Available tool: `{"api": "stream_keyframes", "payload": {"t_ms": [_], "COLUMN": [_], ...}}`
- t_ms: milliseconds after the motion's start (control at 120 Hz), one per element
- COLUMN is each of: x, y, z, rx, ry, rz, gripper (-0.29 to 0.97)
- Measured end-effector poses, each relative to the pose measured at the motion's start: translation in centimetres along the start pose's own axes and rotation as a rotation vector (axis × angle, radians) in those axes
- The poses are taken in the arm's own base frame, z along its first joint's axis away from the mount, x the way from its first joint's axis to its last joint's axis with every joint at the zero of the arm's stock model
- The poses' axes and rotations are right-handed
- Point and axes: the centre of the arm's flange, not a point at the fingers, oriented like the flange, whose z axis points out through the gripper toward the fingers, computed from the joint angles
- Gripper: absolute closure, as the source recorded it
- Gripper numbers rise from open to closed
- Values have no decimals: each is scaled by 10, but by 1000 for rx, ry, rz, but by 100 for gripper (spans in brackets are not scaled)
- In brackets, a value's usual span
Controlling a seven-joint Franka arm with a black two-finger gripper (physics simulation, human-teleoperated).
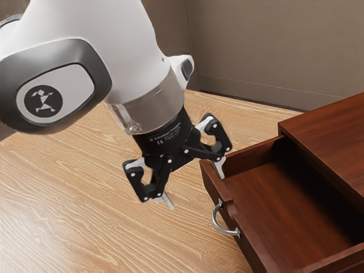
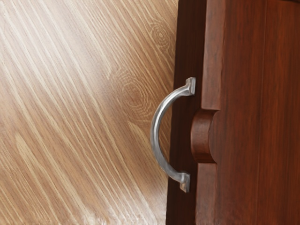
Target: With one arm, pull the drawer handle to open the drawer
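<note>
Drawer (image 1: 284, 210) stands well out of the cabinet (image 1: 335, 136), so the pull looks done; hand (image 1: 193, 185) hangs open beside the handle (image 1: 216, 220), gripping nothing.

Tabletop (image 1: 68, 187): light wood, long wavy grain running diag., pale sheen across the middle. Close up near the hand, same tabletop (image 2: 70, 117) shows streaky grain w/ two knots, one small (image 2: 161, 35), one larger (image 2: 133, 91) just below it. Back wall (image 1: 273, 40): plain grey-beige, no marks. Meets a 2nd wall (image 1: 170, 23) at a vertical corner, upper middle. Baseboard (image 1: 256, 91): slightly paler strip along the back wall's foot, dark line under it where it reaches the tabletop's far edge.
</note>
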Motion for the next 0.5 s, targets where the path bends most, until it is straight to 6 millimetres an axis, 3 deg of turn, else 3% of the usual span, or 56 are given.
{"api": "stream_keyframes", "payload": {"t_ms": [108,217,500], "x": [-1,10,16], "y": [-6,-12,-19], "z": [22,38,49], "rx": [90,152,205], "ry": [6,25,41], "rz": [5,-11,-20], "gripper": [2,1,0]}}
